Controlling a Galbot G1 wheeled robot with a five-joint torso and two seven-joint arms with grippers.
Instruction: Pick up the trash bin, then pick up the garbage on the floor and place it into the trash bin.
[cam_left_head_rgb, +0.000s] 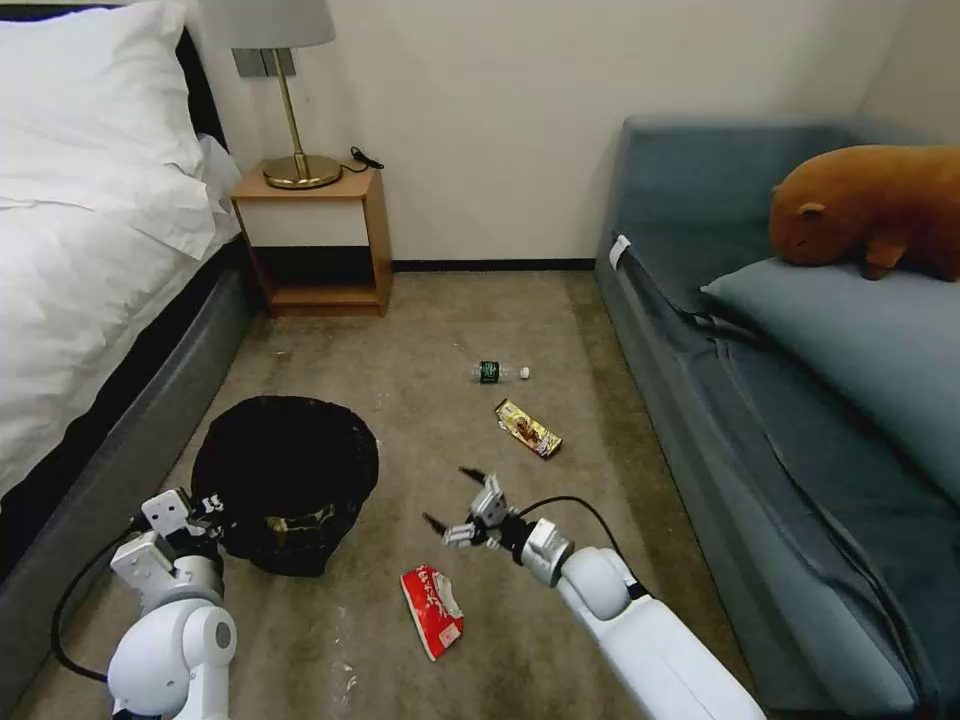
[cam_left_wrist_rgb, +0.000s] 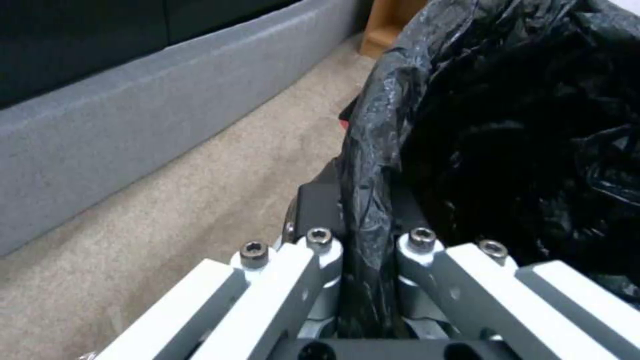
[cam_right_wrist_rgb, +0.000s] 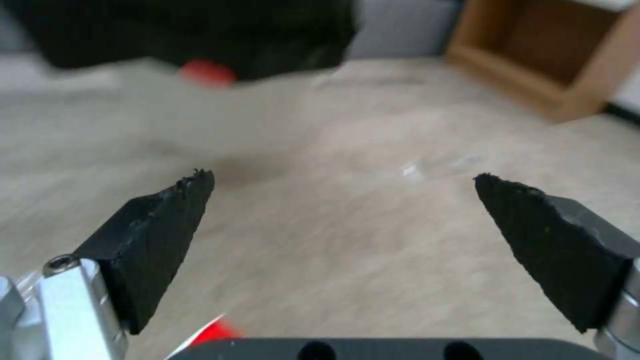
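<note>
Left pincer (cam_left_wrist_rgb: 367, 240) clamped on trash bin (cam_left_head_rgb: 285, 480) rim.

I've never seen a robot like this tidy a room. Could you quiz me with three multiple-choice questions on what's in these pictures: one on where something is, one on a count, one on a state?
1. Where does the small bottle lie?
A. on the bed
B. on the carpet near the sofa
C. inside the bin

2. How many litter items lie on the floor?
A. one
B. three
C. five

3. What is the left gripper doing?
A. hanging open in the air
B. holding the lamp
C. clamped on the trash bin rim

Answers:
1 B: it rests on bare carpet.
2 B: bottle, gold-brown wrapper, red-and-white packet.
3 C: the left wrist view shows black bag pinched between its fingers.
</note>
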